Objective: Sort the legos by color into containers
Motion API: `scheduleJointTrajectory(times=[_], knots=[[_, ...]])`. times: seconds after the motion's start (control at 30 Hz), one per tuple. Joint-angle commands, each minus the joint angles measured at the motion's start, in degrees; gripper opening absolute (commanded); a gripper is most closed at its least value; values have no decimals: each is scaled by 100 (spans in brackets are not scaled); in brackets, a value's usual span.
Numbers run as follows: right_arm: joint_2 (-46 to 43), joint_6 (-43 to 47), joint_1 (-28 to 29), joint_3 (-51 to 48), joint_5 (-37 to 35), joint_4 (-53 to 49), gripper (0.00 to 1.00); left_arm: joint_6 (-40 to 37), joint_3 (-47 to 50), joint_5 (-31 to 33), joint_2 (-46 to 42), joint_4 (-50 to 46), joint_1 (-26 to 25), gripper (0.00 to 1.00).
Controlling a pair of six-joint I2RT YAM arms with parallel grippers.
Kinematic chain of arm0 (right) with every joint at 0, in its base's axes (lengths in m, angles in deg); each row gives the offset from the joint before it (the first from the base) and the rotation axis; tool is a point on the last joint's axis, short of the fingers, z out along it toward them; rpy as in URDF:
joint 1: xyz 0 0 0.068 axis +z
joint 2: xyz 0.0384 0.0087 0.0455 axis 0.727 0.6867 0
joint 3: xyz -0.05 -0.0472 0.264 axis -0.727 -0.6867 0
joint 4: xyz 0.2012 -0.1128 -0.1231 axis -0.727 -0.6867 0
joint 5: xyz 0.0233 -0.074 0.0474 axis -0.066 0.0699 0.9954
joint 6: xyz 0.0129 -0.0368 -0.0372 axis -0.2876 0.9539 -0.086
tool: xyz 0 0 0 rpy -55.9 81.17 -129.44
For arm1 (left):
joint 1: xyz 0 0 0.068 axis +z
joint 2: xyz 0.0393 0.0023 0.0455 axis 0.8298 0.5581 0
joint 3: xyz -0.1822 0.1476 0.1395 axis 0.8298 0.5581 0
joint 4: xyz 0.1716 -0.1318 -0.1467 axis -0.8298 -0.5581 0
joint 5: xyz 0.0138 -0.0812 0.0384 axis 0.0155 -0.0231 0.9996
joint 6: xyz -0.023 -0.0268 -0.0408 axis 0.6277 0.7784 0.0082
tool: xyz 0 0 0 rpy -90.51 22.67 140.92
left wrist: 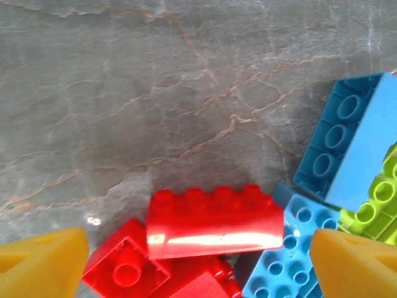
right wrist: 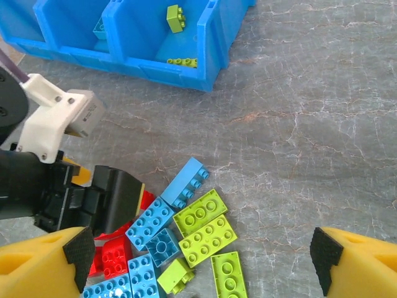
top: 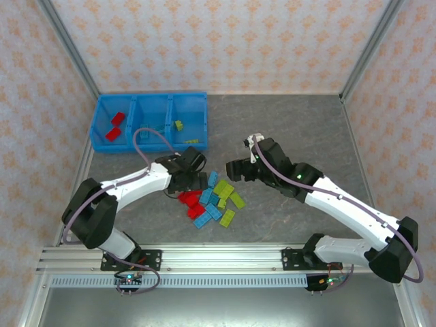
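Crowding worries me: my left end effector (left wrist: 198,264), spread wide over the red brick (left wrist: 214,222) (blue brick (left wrist: 291,248) touching it), may pinch both; my right end effector (right wrist: 201,256) hangs released.

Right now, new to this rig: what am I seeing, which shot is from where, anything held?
A left arm and a right arm are bolted at the near edge of a table. The overhead picture looks down from behind them. The other two come from a camera on each wrist, with yellow fingertips at the bottom corners. On the table are loose legos in red, light blue and lime, and a blue three-bin tray holding red bricks in one end bin and lime ones in the other. The left gripper is open, fingers either side of a red brick; the right gripper is open too. Nothing is held.
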Motion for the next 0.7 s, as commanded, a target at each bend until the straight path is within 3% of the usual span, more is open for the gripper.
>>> scheduleJointTrajectory(times=[0.0, 0.47, 0.67], knots=[[-127, -98, -14, 124, -130, -93, 92, 70, -143, -23, 195, 262, -17, 89], [-79, -76, -14, 287, -210, -204, 92, 64, -130, 8, 765, 338, -18, 68], [-79, -86, -13, 388, -219, -263, 92, 86, -90, 105, 777, 316, -17, 64]])
